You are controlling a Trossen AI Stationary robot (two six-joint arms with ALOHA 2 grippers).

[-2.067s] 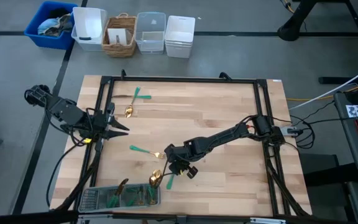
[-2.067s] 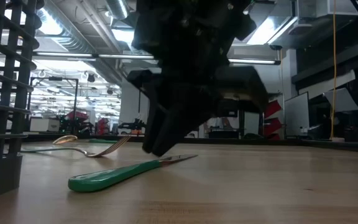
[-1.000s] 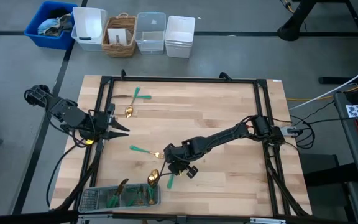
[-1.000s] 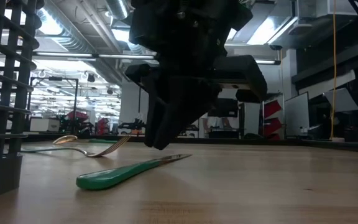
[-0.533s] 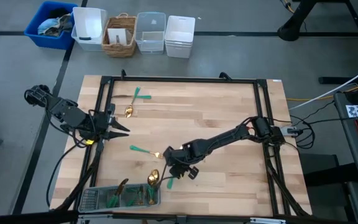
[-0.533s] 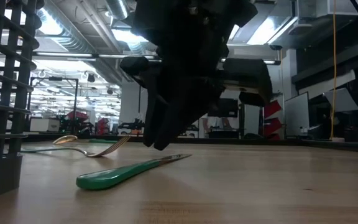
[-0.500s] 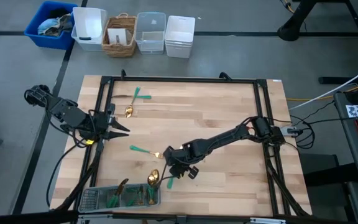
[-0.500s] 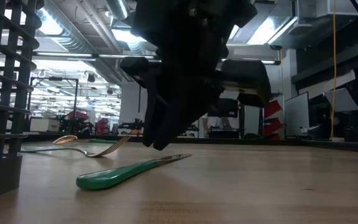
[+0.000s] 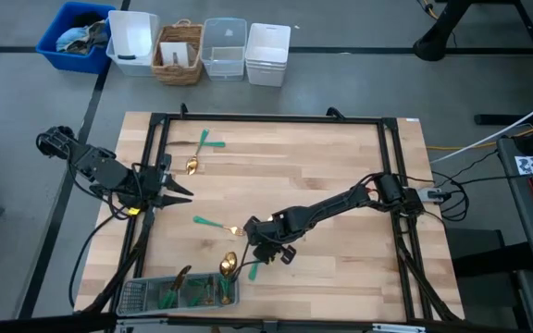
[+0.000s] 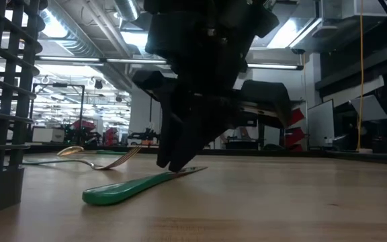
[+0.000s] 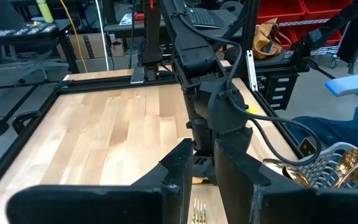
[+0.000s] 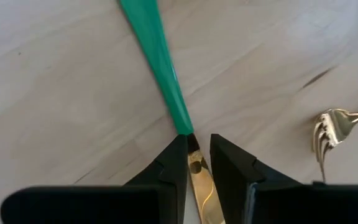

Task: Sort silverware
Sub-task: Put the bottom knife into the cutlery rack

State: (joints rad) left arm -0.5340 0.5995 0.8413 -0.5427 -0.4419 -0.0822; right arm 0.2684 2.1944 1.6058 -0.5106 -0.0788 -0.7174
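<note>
While the right gripper (image 12: 197, 163) straddled the knife (image 12: 166, 93), fingers apart, clamping seemed next; tray (image 9: 137, 296) lay at seven o'clock.

Glossy gold-metal knife (image 12: 199, 180) with smooth teal handle lies on pale matt wood table (image 12: 61, 93).

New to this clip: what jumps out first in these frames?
The right gripper, low at the wooden table's middle front, straddles a gold-bladed knife with a slim teal-green handle, a gold fork head close beside it. At the front left, the grey mesh tray already holds silverware; the left gripper waits at the left edge.
</note>
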